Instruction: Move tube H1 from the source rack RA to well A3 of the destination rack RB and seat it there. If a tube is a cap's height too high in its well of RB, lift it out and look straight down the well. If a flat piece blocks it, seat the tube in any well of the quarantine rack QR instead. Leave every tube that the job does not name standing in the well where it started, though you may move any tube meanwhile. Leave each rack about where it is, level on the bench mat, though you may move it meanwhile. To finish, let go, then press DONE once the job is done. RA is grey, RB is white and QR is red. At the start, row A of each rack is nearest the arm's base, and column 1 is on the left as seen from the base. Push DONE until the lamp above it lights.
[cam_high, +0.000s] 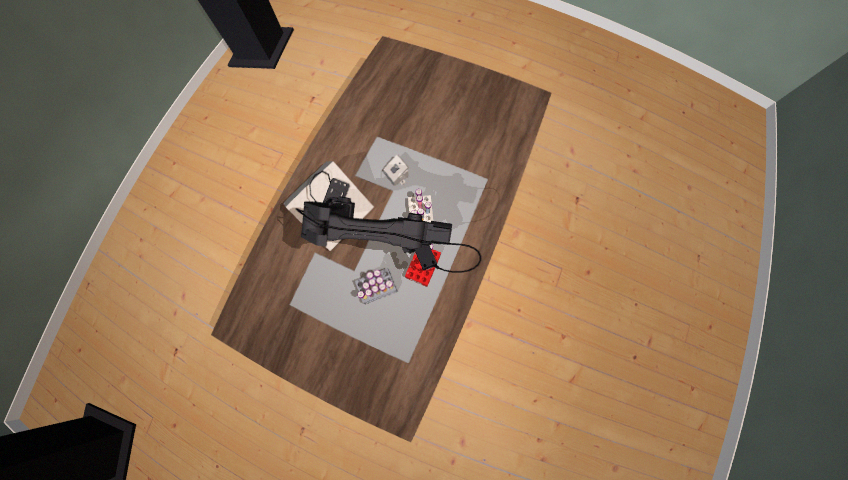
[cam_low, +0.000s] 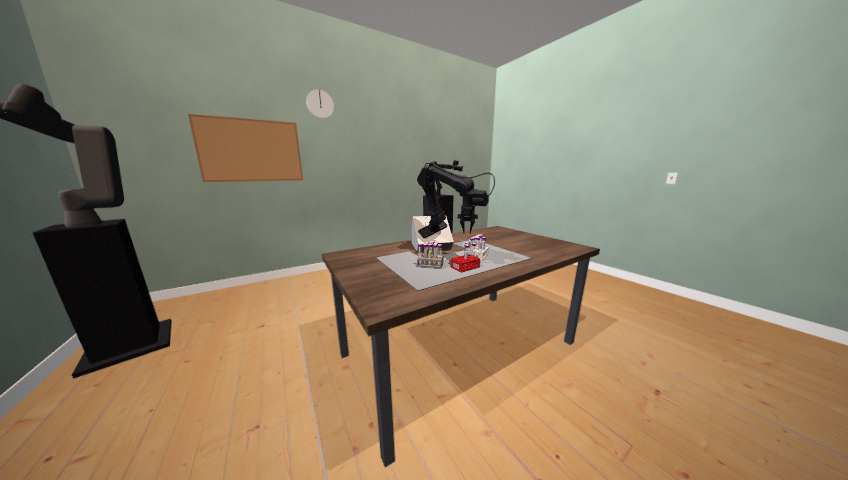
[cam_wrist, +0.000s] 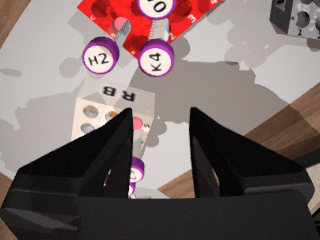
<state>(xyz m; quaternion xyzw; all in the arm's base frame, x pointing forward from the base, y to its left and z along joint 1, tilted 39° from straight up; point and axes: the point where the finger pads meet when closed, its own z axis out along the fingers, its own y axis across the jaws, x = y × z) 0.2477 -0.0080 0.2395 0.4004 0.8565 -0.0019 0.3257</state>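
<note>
Crowded caps threatened a clumsy descent

The black fingers (cam_low: 467, 228) hung partly apart, empty. Lowered off-line, they could knock the purple-capped tube K4 (cam_wrist: 156, 61) at twelve o'clock in the wrist view, or purple-capped H2 (cam_wrist: 100, 56) at eleven. I couldn't pick out tube H1 anywhere, so its whereabouts, pointing and long axis escaped me.

The quarantine rack (cam_high: 410, 274) (cam_low: 465, 263) (cam_wrist: 112, 20) is red, the mat (cam_high: 368, 321) (cam_low: 410, 278) (cam_wrist: 190, 95) grey, the table (cam_high: 452, 95) (cam_low: 368, 303) (cam_wrist: 280, 127) brown with darker wood-grain streaks
</note>
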